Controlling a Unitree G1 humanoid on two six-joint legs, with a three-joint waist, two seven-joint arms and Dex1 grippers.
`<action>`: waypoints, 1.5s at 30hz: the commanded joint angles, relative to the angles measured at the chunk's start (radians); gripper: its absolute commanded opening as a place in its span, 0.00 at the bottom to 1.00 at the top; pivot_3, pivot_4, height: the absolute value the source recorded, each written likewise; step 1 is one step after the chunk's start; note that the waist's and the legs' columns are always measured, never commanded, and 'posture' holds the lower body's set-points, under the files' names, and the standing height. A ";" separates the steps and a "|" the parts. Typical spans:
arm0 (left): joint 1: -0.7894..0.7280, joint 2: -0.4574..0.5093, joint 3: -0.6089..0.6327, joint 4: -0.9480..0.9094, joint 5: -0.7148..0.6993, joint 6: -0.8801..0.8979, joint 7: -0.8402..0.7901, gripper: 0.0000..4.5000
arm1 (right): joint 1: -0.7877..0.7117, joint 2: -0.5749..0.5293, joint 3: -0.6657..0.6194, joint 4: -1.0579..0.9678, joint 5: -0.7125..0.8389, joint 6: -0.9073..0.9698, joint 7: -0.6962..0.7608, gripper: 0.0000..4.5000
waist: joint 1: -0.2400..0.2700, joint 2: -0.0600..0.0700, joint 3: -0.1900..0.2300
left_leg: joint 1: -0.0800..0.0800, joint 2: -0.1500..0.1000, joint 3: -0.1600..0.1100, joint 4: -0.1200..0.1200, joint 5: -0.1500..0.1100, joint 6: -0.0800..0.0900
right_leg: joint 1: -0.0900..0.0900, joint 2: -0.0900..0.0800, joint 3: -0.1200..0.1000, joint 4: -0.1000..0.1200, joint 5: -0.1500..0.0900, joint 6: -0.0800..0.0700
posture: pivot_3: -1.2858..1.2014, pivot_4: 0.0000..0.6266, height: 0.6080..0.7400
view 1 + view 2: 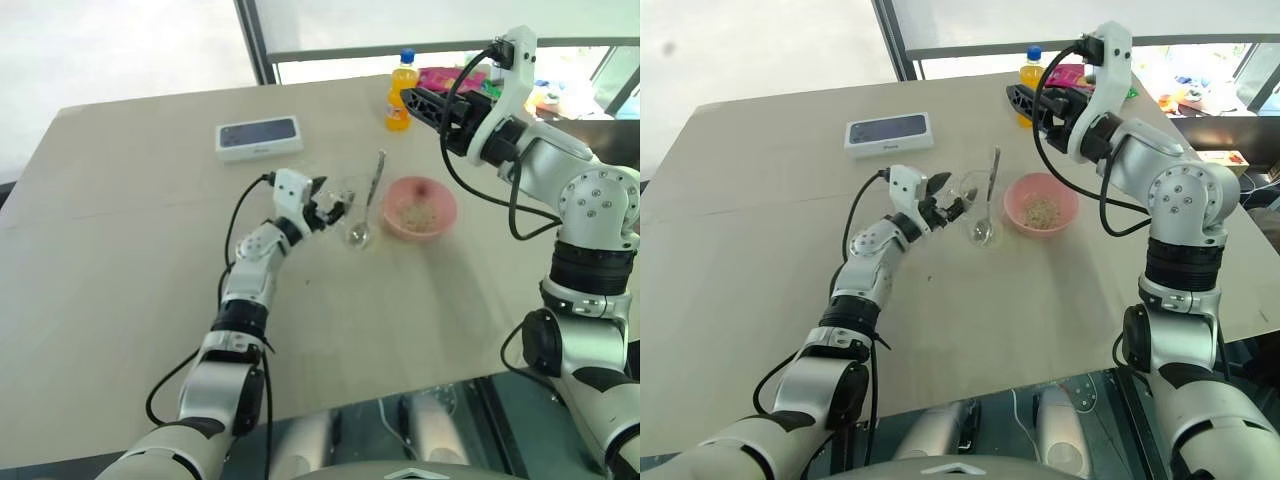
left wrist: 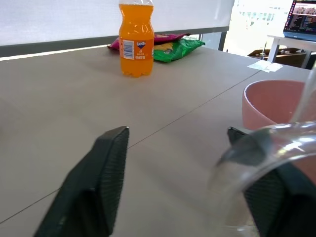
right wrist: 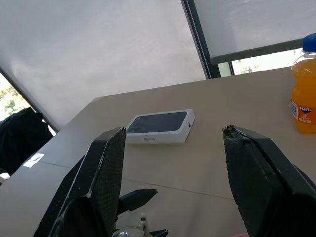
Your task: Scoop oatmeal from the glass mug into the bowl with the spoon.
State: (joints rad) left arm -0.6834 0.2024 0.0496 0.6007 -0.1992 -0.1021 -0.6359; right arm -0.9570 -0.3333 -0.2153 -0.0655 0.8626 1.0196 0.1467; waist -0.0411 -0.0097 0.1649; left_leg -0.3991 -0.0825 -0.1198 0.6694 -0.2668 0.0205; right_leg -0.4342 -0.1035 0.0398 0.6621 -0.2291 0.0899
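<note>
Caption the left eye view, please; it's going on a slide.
Spoon resting in the glass mug beside the oatmeal-filled bowl; both grippers, left and right, open and empty.

In the left wrist view, the glass mug (image 2: 266, 173) is blurring at close range, covering part of one left gripper (image 2: 182, 197) finger and running off the edge. The bowl (image 2: 269, 101) is being cropped just beyond that finger. In the right wrist view, the right gripper's (image 3: 170, 197) fingers are running past the frame edge.
</note>
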 commanded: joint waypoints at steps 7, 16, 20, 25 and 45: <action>0.053 0.034 0.005 -0.133 -0.004 0.022 0.005 0.84 | 0.003 -0.008 -0.031 -0.039 0.003 -0.017 0.009 0.70 | -0.002 0.000 0.000 | 0.000 0.000 0.000 0.000 0.000 0.000 | 0.000 0.000 0.000 0.000 0.000 0.000 | 0.52 0.24 1.00; 0.196 0.107 0.009 -0.425 -0.063 0.156 -0.045 0.84 | 0.048 -0.017 -0.029 -0.070 -0.005 -0.023 0.016 0.70 | -0.001 0.000 0.000 | 0.000 0.000 0.000 0.000 0.000 0.000 | 0.000 0.000 0.000 0.000 0.000 0.000 | 0.52 0.24 1.00; 0.273 0.145 0.014 -0.575 -0.101 0.231 -0.055 0.84 | 0.129 -0.057 -0.030 -0.122 -0.045 -0.085 0.064 0.70 | 0.003 0.000 0.000 | 0.000 0.000 0.000 0.000 0.000 0.000 | 0.000 0.000 0.000 -0.001 0.000 0.000 | 0.52 0.24 1.00; 0.413 0.210 0.062 -0.810 -0.168 0.352 -0.032 0.84 | 0.337 -0.194 -0.073 -0.212 -0.082 -0.171 0.218 0.70 | 0.006 0.000 0.000 | 0.000 0.000 -0.001 -0.001 0.000 0.000 | 0.001 0.000 0.000 -0.002 0.000 0.000 | 0.52 0.24 1.00; 1.114 0.185 0.151 -1.122 -0.119 0.299 0.088 1.00 | 1.106 -0.295 -0.009 -0.083 -0.396 -0.822 0.754 0.99 | 0.031 0.000 0.003 | 0.023 0.013 0.007 0.001 -0.006 0.011 | 0.031 0.005 -0.003 -0.018 -0.002 0.004 | 0.52 0.24 1.00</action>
State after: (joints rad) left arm 0.4337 0.3830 0.1876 -0.5085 -0.3234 0.2290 -0.5500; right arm 0.1472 -0.6304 -0.2113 -0.1497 0.4697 0.2359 0.8759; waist -0.0102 -0.0092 0.1674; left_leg -0.3765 -0.0699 -0.1131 0.6705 -0.2728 0.0311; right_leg -0.4029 -0.0987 0.0372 0.6439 -0.2294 0.0923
